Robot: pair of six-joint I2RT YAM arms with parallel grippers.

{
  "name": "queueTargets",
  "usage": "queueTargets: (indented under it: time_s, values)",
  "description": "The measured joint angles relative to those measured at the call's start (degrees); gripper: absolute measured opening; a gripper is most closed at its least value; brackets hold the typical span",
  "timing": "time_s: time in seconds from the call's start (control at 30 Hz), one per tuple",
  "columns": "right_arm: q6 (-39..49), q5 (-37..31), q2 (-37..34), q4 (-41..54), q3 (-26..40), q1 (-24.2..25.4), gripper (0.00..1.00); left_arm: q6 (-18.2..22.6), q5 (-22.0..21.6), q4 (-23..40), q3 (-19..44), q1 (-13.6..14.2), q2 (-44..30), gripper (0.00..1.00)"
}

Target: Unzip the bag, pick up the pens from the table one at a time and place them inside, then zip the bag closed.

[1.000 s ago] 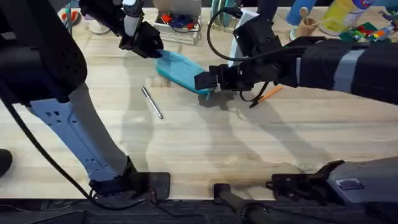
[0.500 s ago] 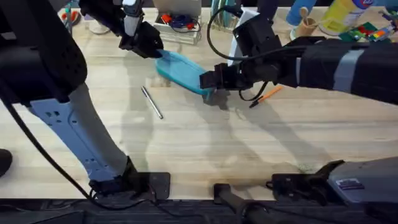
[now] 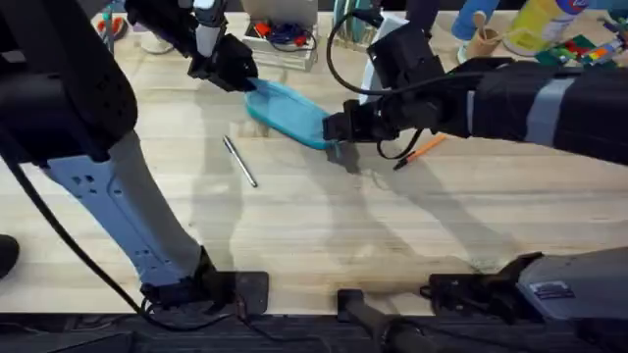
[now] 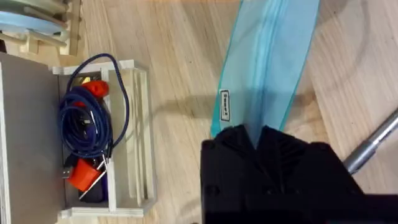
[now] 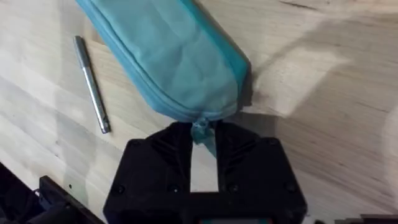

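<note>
Table, pale plank wood, with turquoise bag stretched between two grippers.

Wooden crate beside left gripper holds blue cable. Left gripper clamps one bag end. Right gripper is closing on the pull tab at the other. Silver pen lies beside bag; orange pen under right arm.

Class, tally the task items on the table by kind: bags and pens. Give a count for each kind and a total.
Bags: 1, the bag
Pens: 2, the silver pen and the orange pen
Total: 3
</note>
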State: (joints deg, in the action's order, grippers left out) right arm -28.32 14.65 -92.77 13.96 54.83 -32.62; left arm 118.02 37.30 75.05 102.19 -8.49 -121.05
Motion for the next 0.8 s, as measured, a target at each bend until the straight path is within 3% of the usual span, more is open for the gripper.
queueTargets:
  time_s: [0.27,0.43,0.8]
  values:
    - [0.0,0.0,0.0,0.0,0.0,0.0,0.149,0.0,0.0,0.0,0.0,0.0,0.0,0.042]
    - [0.0,0.0,0.0,0.2,0.0,0.0,0.045,0.0,0.0,0.0,0.0,0.0,0.0,0.042]
    - [0.0,0.2,0.0,4.0,0.9,-0.2,0.031,0.0,0.1,0.2,0.0,0.0,0.0,0.042]
